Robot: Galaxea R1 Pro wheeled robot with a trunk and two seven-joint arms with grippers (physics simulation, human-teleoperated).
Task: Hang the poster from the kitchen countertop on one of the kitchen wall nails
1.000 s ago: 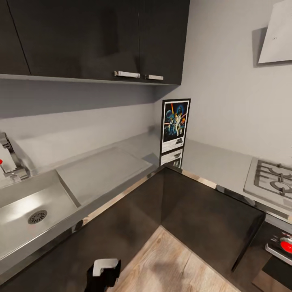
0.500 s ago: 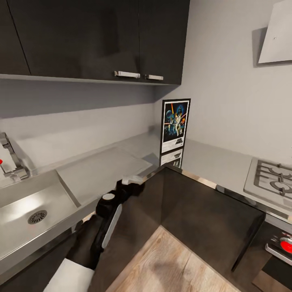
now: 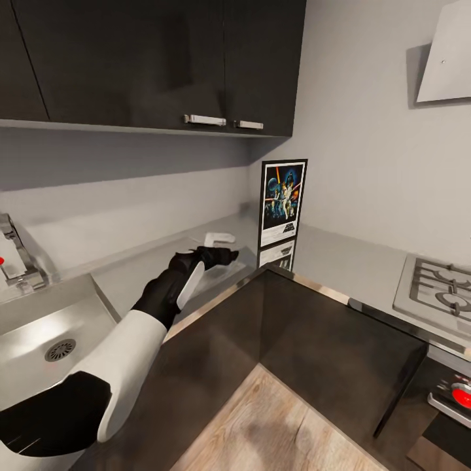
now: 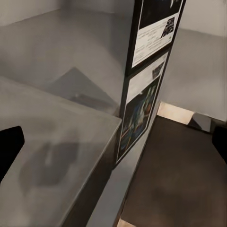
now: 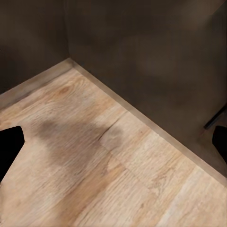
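head view: high, looking forward and down into the corner of the kitchen countertop [image 3: 340, 252]. left wrist view: low and close above that countertop [image 4: 56, 146], facing the poster [image 4: 151, 33], which the head view also shows [image 3: 283, 201]. right wrist view: pointed down, close to the wooden floor [image 5: 109, 165] at the dark cabinets [image 5: 142, 52].

Wooden floor [image 5: 113, 175] meets dark cabinet fronts [image 5: 151, 56].

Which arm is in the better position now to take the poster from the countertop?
Probably the left. The left gripper is stretched out over the countertop toward the poster, jaws apart, and its wrist camera faces the poster. The right wrist camera looks down at the wooden floor.
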